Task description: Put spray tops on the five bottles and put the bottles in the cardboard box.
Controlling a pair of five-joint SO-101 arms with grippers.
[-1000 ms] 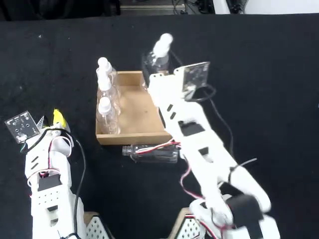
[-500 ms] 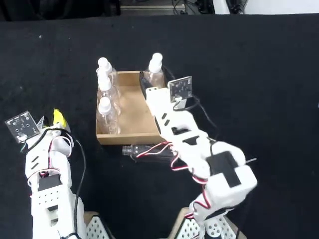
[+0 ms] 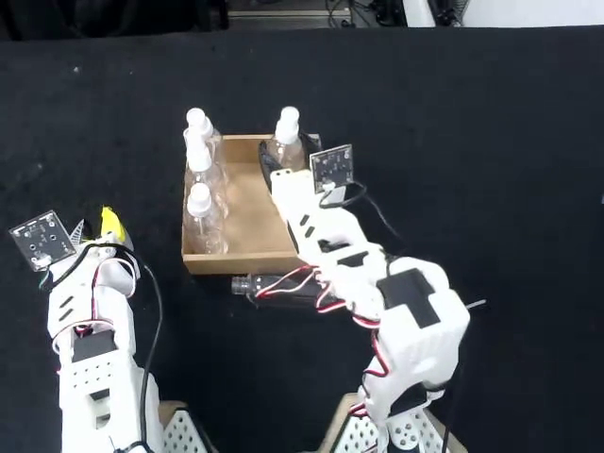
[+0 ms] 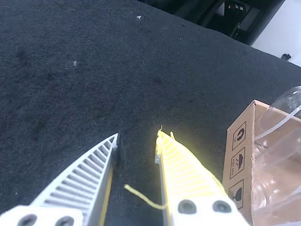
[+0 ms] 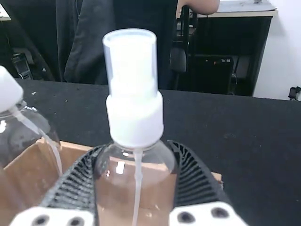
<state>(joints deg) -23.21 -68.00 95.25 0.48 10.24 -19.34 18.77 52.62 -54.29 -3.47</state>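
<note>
Grips a clear bottle point(image 5: 134, 188) in the right gripper point(image 5: 136, 157), with black ridged fingers point(image 5: 75, 181) pressed to both sides of its shoulder, just below the white spray top point(image 5: 133, 89). Holds it upright with the cardboard box point(image 3: 247, 260) under and around the fingers. Cannot tell whether the base already rests on the box floor.

Counts three more topped bottles point(image 3: 201, 184) standing in a row along the box wall opposite this gripper, well apart from the held one. Finds a fifth bottle point(image 3: 283, 288) lying on its side behind the gripper, partly under that arm, outside the box and just beside its near wall. Makes out no white top on it, though the neck end is too dark to be sure.

Rests the left gripper point(image 4: 136, 141) over the black cloth with its jaws parted and nothing between them. Has the box's printed wall just beside the yellow finger point(image 4: 181, 174).

Judging by looks: thin, empty plastic, so light, smooth and somewhat slippery, with walls likely to give under a hard squeeze. Best taken at the shoulder or upper body, where the shape seems stiffest, and never by the spray top, which could twist or pop loose. For the lying bottle, expect rolling, so close across the middle of the body from above.
</note>
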